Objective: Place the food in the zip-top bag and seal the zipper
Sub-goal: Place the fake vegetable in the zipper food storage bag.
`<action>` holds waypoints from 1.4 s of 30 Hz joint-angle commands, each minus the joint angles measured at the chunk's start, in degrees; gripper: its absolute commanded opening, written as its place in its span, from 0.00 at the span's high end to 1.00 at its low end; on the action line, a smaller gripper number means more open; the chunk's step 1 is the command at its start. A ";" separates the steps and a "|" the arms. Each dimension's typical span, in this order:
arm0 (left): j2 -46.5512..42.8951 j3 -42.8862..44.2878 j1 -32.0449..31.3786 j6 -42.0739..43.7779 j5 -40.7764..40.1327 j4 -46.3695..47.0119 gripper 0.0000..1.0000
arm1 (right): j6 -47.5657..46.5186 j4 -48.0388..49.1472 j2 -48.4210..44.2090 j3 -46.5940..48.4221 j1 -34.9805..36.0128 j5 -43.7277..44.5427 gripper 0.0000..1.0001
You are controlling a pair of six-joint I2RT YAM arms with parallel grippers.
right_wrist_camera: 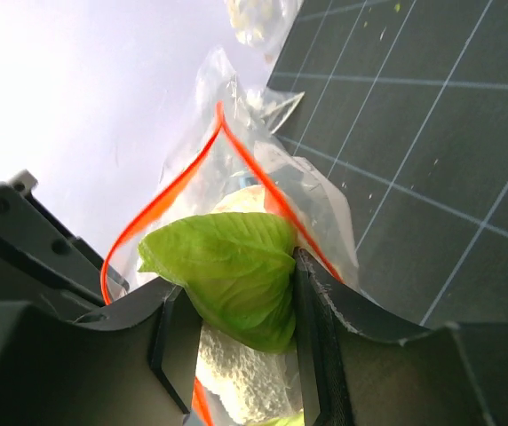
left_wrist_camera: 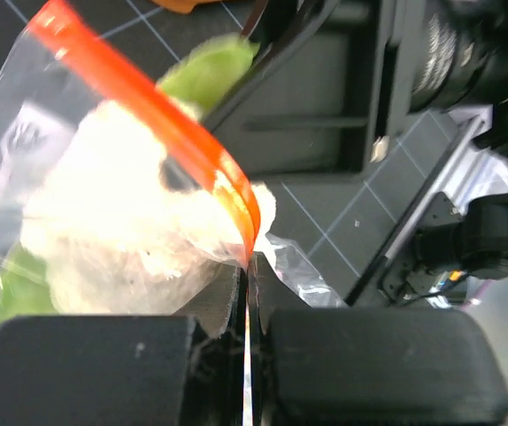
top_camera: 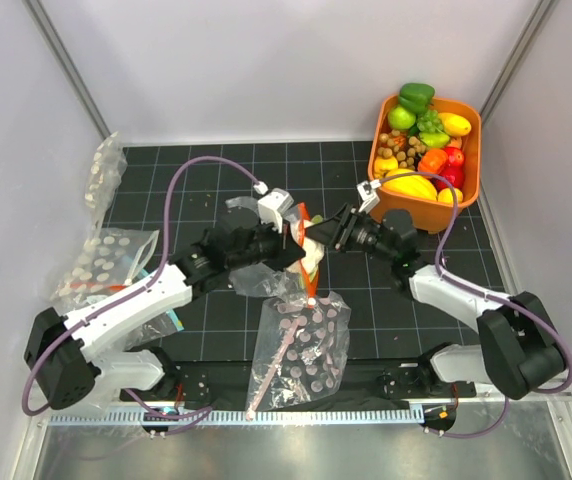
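My left gripper (top_camera: 293, 240) is shut on the orange-red zipper (left_wrist_camera: 183, 133) of the clear zip-top bag (top_camera: 311, 280) and holds its mouth up above the mat; the pinch shows in the left wrist view (left_wrist_camera: 247, 266). My right gripper (right_wrist_camera: 236, 297) is shut on the green leaf (right_wrist_camera: 227, 266) of the white cauliflower (right_wrist_camera: 236, 377), which sits in the open bag mouth, ringed by the zipper (right_wrist_camera: 161, 200). In the left wrist view the cauliflower (left_wrist_camera: 121, 231) shows through the plastic. The green bell pepper (top_camera: 416, 96) and an orange round piece (top_camera: 433, 160) lie in the orange bin.
The orange bin (top_camera: 471, 125) of toy produce stands at the back right. A pink-dotted bag (top_camera: 301, 345) lies near the front middle. White-dotted bags lie at the left (top_camera: 106, 260) and back left (top_camera: 103, 175). The two arms meet over the mat's middle.
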 commanded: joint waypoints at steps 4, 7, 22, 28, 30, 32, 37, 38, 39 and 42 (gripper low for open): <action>3.78 2.20 -5.75 8.63 -10.69 4.28 1.00 | 9.46 8.18 -2.69 0.17 -4.61 -6.23 0.99; 3.53 1.06 -6.54 10.48 -11.93 7.63 1.00 | 11.57 8.79 0.98 0.70 -4.70 -7.46 0.99; -0.43 -8.52 -6.72 14.27 -7.30 24.15 1.00 | 0.96 1.17 -3.04 2.27 0.57 -1.93 0.99; -4.20 -13.26 -6.72 12.86 -3.59 31.97 1.00 | -8.53 -10.79 -5.50 4.82 4.08 5.97 0.99; -5.26 -14.41 -6.72 12.68 -4.20 33.99 1.00 | -9.33 -11.59 -5.42 5.35 5.14 6.16 0.99; -6.14 -15.91 -6.72 12.86 -5.08 35.23 1.00 | -9.60 -11.24 -4.80 5.70 5.58 5.02 0.90; -7.37 -18.11 -6.72 11.63 -8.86 37.96 1.00 | -12.23 -15.19 -7.25 5.62 5.58 9.92 0.73; -7.64 -18.46 -6.64 11.37 -10.60 38.39 1.00 | -13.37 -17.63 -8.22 5.97 5.58 11.68 0.73; -7.81 -18.72 -6.64 11.28 -10.79 38.66 1.00 | -13.73 -18.62 -8.58 6.14 5.58 12.48 0.73; -8.43 -19.95 -6.37 10.58 -13.07 40.07 1.00 | -13.99 -19.85 -9.02 6.32 5.58 12.75 0.72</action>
